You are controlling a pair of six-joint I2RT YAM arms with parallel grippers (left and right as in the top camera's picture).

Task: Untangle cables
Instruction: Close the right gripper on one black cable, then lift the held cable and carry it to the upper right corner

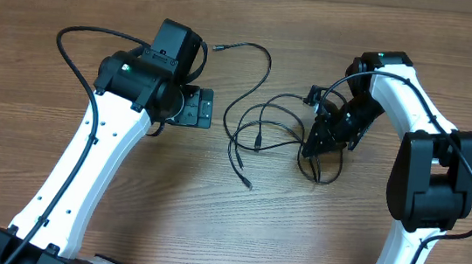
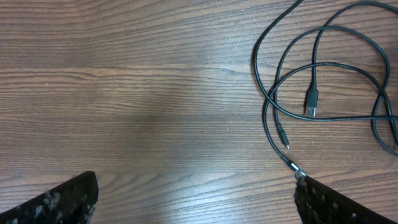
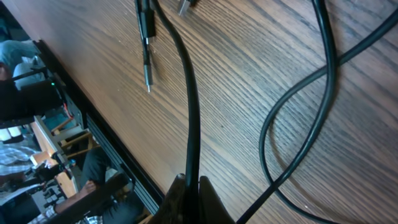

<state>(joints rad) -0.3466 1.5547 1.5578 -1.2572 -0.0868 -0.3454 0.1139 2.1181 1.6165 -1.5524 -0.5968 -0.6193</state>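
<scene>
Overhead, bare tabletop (image 1: 294, 244) surrounds the centre cables (image 1: 258, 130); wrist views show right fingers (image 3: 175, 203) pinching one cable, left fingers (image 2: 62, 199) spread wide.

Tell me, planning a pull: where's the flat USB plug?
Overhead: the flat black USB plug lies among thin black cable loops, between the left gripper and right gripper.

Thin black cables (image 1: 257, 140) lie flat in loose, overlapping loops, small plug ends splayed apart
</scene>
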